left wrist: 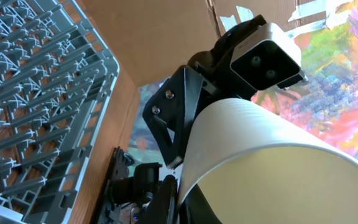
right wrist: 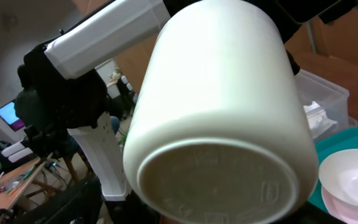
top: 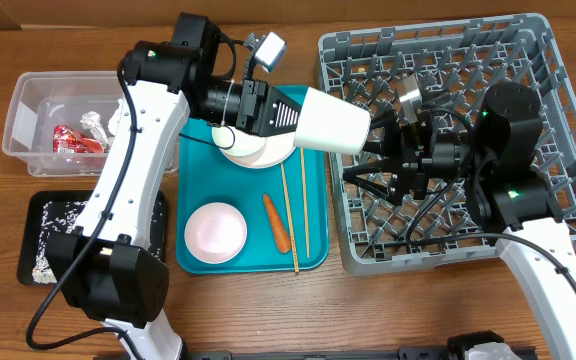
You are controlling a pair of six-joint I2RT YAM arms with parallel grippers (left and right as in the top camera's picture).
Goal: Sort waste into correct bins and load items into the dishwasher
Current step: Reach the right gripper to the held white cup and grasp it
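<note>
Fingers of the left gripper (top: 273, 108) are closed narrow on the mouth end of the white cup (top: 333, 120). The cup hangs on its side in the air between the teal tray (top: 313, 255) and the grey dish rack (top: 568, 90), base toward the rack. The grip itself is hidden: from overhead the wrist covers it, and in the left wrist view the cup's curved wall fills the foreground.

The right gripper (top: 373, 155) faces the cup's base with its fingers spread wide. Whether either finger touches the cup cannot be made out. In the right wrist view the cup's wall and base block the middle.

On the teal tray a bowl on a plate (top: 253, 150) is partly covered by the cup and gripper. A second bowl (top: 216, 230), the carrot (top: 277, 222) and the chopsticks (top: 295, 220) lie in plain sight.

The clear tub (top: 23, 110) holds the red wrapper (top: 73, 138), with its far contents cut off by the left arm. That arm also overlaps the black tray (top: 38, 215), which is speckled with rice. A silvery object (top: 408, 92) in the rack is too unclear to name.
</note>
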